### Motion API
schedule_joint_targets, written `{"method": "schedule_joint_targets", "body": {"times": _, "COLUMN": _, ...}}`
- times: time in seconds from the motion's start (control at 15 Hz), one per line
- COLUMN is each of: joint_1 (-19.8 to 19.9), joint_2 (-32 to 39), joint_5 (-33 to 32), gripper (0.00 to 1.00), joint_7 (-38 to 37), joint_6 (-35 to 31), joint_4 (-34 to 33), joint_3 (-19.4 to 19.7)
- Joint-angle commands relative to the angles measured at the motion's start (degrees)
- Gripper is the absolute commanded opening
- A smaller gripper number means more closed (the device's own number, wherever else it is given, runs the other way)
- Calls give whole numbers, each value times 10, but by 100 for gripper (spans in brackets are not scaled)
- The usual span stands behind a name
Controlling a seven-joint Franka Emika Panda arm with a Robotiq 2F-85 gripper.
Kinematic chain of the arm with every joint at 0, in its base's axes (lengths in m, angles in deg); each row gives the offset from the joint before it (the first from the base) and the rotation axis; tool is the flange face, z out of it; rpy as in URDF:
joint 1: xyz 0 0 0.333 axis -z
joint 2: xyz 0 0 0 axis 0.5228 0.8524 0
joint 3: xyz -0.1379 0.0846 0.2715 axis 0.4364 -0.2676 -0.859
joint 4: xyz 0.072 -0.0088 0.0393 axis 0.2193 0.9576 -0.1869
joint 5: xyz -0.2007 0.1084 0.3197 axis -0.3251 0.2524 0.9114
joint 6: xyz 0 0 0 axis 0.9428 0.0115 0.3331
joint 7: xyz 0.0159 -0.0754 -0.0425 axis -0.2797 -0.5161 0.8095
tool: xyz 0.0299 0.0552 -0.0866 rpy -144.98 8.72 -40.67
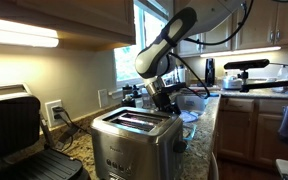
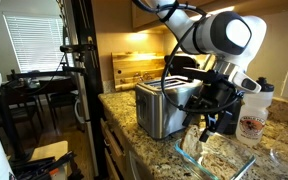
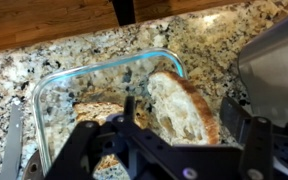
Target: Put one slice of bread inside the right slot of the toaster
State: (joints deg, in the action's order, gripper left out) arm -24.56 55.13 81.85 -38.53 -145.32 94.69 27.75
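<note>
over the glass dish (image 3: 104, 68): the gripper (image 3: 181, 122) hangs low, seen from the wrist view.
fingers (image 3: 130, 115): spread apart, one on each side of the slice of bread (image 3: 179, 105); the jaws are released, and i cannot tell whether either pad touches the crust.
slice of bread: inside the dish, leaning on edge, pale crumb facing the camera, darker crust along its right side (not in the toaster).
second piece (image 3: 99, 108): brownish, lying lower in the dish, partly hidden by the gripper body.
toaster (image 1: 134, 135): brushed steel, upright on the granite counter (image 3: 44, 60), two slots facing up; just beside the dish in an exterior view (image 2: 162, 110).
grill press (image 1: 14, 125): black, at the counter's far side from the arm.
</note>
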Motion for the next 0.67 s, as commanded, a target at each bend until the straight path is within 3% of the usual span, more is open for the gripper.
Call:
{"method": "schedule_joint_targets", "body": {"times": 0.0, "joint_1": 3, "joint_2": 0, "joint_5": -1, "gripper": 100, "joint_7": -2, "joint_6": 5, "joint_4": -8, "joint_3": -3}}
{"method": "schedule_joint_targets", "body": {"times": 0.6, "joint_1": 4, "joint_2": 14, "joint_5": 0, "gripper": 100, "joint_7": -6, "joint_6": 8, "joint_4": -21, "joint_3": -3}}
